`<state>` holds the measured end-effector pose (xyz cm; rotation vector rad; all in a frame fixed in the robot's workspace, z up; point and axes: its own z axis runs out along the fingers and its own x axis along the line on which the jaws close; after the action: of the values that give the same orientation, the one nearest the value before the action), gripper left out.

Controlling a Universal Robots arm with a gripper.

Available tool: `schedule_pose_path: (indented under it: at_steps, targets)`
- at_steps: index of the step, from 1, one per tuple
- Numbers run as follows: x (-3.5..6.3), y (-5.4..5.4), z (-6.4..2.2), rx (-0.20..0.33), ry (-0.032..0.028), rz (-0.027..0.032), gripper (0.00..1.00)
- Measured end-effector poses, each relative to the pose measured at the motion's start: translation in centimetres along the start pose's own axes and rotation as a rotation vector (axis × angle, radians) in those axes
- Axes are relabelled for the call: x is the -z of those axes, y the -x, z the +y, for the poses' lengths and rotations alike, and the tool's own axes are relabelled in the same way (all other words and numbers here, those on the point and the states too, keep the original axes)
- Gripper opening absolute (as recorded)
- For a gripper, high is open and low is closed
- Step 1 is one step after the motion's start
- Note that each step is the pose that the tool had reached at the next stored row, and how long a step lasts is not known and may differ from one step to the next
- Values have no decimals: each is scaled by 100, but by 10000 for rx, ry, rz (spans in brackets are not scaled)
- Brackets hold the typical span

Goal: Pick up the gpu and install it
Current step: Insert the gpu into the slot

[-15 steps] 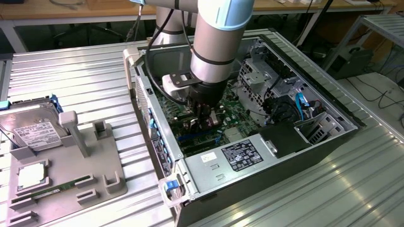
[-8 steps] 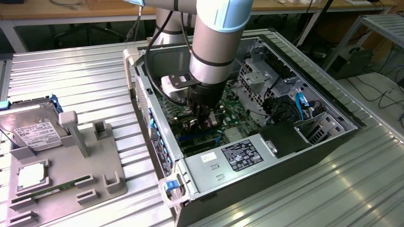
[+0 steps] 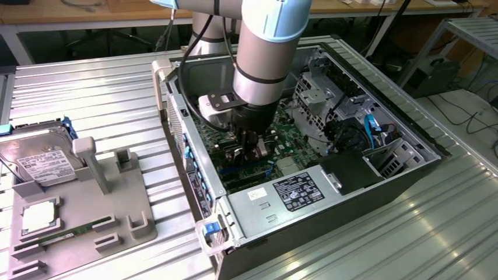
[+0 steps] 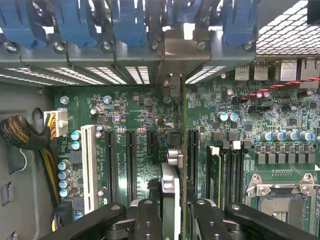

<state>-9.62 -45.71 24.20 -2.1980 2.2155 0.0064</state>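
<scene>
Your pincer (image 3: 247, 153) was down inside the open PC case (image 3: 404, 125), jaws closed narrow on the gpu (image 4: 171, 150). In the wrist view the card stood on edge between the fingers (image 4: 149, 220), over the green motherboard (image 4: 280, 125) among the black expansion slots, its metal bracket end up at the rear slot openings under the blue latches (image 4: 125, 22). I couldn't tell whether it was seated in a slot or just above it.

The case lay on its side on a ribbed metal counter (image 3: 93, 99), side panel off. At the exterior view's left, a grey parts fixture (image 3: 101, 204) sat on the same counter, carrying the hard drive (image 3: 39, 163) with its white label, a cpu (image 3: 39, 217) and a green memory stick (image 3: 74, 232).

Around it: a wooden bench (image 3: 93, 11) along the back, cables on the floor at the exterior view's right, and a dark box (image 3: 432, 76) under a metal rack (image 3: 467, 29).
</scene>
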Motion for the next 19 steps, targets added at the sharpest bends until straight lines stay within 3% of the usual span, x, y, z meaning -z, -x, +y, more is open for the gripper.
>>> schedule_pose_path:
  at_steps: [19]
  targets:
    - [0,2,26,0,-29,0,28]
